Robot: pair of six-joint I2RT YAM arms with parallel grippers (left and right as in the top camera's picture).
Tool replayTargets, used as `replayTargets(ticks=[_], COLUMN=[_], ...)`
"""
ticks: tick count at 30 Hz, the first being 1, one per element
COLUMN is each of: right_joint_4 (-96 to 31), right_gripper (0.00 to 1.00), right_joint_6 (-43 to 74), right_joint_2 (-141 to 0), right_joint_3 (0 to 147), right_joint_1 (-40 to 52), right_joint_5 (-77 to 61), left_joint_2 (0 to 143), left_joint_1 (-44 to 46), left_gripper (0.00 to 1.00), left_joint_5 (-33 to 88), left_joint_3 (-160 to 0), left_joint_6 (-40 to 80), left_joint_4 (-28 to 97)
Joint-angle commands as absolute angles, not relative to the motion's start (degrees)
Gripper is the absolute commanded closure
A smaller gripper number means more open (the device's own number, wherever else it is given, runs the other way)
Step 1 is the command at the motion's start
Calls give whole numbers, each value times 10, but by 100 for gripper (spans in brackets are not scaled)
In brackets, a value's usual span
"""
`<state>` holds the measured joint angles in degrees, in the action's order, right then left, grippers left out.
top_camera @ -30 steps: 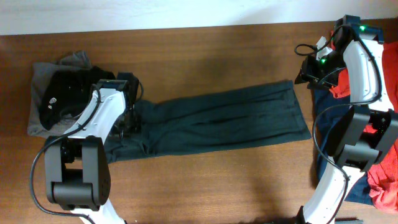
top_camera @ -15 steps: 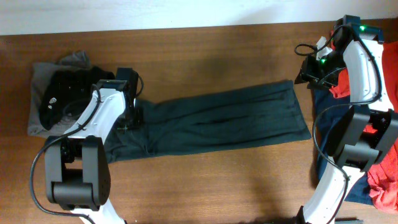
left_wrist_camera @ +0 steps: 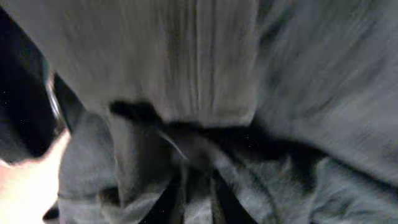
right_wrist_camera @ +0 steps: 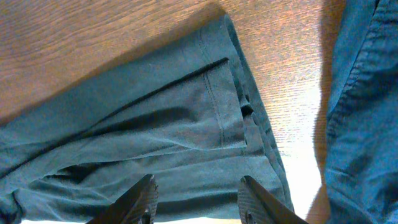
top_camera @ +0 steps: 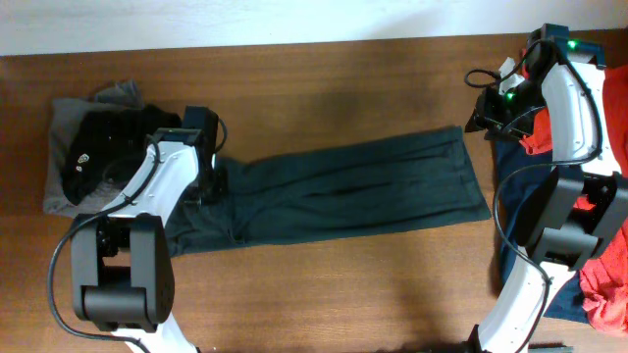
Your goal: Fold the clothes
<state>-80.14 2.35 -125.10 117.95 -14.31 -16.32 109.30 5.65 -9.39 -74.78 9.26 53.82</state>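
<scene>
**Dark Green Garment Laid Out, a Gripper at Each End**

Spread lengthwise on the brown wooden table [top_camera: 324, 88]: a long dark green cloth garment [top_camera: 343, 191], stitched hem at its right end. Down on the garment's left end: the left gripper [top_camera: 208, 181], wrist view blurred and filled with cloth, fingers nearly shut, but cannot tell whether gripping. Above the garment's right hem: the right gripper [right_wrist_camera: 198, 190], fingers part open, holding nothing. Left of the garment: a heap of grey and black clothes [top_camera: 93, 147]. Right of it: navy and red clothes [top_camera: 601, 284].
</scene>
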Motion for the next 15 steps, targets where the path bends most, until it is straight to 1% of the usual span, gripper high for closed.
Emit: replayTargets(ticks=[1, 4, 10, 15], right_joint_4=[-801, -801, -803, -801], right_gripper=[53, 53, 53, 53], right_joint_6=[18, 18, 18, 18], right_joint_2=[-1241, -1241, -1241, -1241], right_joint_3=[1188, 1188, 1188, 1188], right_joint_1=[-143, -143, -143, -143], right_joint_5=[-158, -158, -158, -158], left_joint_2=[1090, 1090, 1071, 1005], left_joint_1=[55, 55, 55, 55], left_gripper=[89, 100, 100, 100], left_joint_5=[-107, -118, -121, -145], left_joint_3=[-715, -686, -696, -708], left_joint_6=[91, 92, 94, 94], left_joint_4=[558, 552, 581, 623])
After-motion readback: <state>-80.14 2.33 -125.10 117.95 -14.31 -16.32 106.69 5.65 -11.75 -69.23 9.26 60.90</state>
